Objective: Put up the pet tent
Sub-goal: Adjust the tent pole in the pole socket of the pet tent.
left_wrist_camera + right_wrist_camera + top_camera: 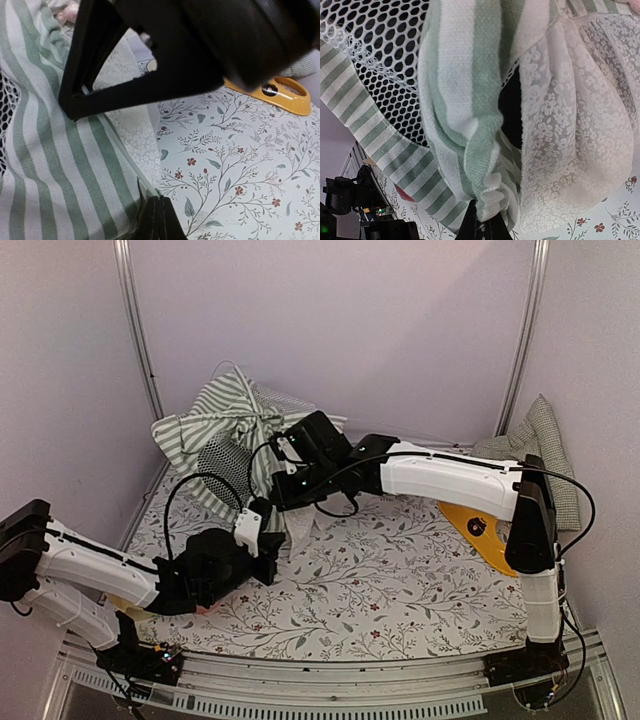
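The pet tent [215, 415] is seen partly raised but crumpled toward the far left corner of the desk [400, 580], whose surface is covered with a floral print. Its green-and-white striped fabric is bunched into folds, and the mesh window [225, 455] is turned toward the near edge.

The right arm [450, 480] is stretched from the near right corner across the desk to the tent. The right claw [481, 225] is closed on a twisted fold of the striped fabric, which is drawn down between its fingertips. In the right wrist view the mesh is spread behind this fold, and the lace curtain [570, 125] hangs bunched just beside it.

The left claw [158, 220] is held at the tent's near side, well above the desk. Its fingers are pressed fully together at the hem of the striped fabric. Whether the hem is caught between them cannot be told. In the left wrist view the black body of the right arm's wrist is seen above the fabric.

A checked cushion [540, 450] is propped in the far right corner. A flat yellow piece [480, 530] lies near the right edge, partly hidden under the right arm and well apart from the tent.
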`<state>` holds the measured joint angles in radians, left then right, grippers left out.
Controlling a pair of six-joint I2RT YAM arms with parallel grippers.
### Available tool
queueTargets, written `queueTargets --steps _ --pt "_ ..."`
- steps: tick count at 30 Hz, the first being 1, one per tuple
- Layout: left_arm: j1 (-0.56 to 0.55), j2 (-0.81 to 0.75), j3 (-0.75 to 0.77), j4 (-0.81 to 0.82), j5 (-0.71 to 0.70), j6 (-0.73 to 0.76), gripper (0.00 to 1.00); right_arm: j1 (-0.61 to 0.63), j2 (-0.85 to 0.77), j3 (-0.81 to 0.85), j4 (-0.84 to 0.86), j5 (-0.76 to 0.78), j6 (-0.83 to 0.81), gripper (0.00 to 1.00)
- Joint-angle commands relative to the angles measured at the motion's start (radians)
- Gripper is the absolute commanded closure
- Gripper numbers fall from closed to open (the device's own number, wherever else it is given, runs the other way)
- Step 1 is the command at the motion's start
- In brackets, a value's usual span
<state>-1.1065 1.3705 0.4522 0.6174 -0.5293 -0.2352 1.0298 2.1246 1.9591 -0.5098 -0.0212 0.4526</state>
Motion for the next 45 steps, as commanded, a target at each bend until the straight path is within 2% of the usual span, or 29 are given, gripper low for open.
queueTargets --steps 1,8,12,17,21,24,31,39,45 --pt "0.032 -0.069 -0.039 0.123 0.069 -0.099 1.00 0.012 0.027 0.028 0.066 0.033 0.003 1.00" --pt "0.100 -0.141 -0.067 0.161 0.128 -0.235 1.00 0.026 0.027 -0.011 0.111 0.049 0.013 1.00" --pt "0.131 -0.144 -0.072 0.168 0.167 -0.260 1.00 0.032 0.017 -0.036 0.140 0.057 0.024 1.00" --pt "0.133 -0.196 -0.083 0.055 0.205 -0.238 1.00 0.032 0.014 -0.032 0.132 0.069 0.022 1.00" --pt "0.136 -0.260 -0.140 0.018 0.257 -0.200 0.82 0.032 0.016 -0.015 0.127 0.064 0.022 1.00" --pt "0.145 -0.276 -0.144 -0.040 0.299 -0.174 0.79 0.032 0.027 0.020 0.106 0.058 0.023 1.00" --pt "0.151 -0.211 -0.103 -0.112 0.332 -0.111 0.85 0.033 0.027 0.047 0.094 0.054 0.023 1.00" --pt "0.183 -0.168 -0.064 -0.123 0.335 -0.098 0.85 0.034 0.024 0.046 0.090 0.053 0.024 1.00" --pt "0.197 -0.158 -0.055 -0.116 0.359 -0.093 0.96 0.034 0.027 0.046 0.088 0.057 0.021 1.00"
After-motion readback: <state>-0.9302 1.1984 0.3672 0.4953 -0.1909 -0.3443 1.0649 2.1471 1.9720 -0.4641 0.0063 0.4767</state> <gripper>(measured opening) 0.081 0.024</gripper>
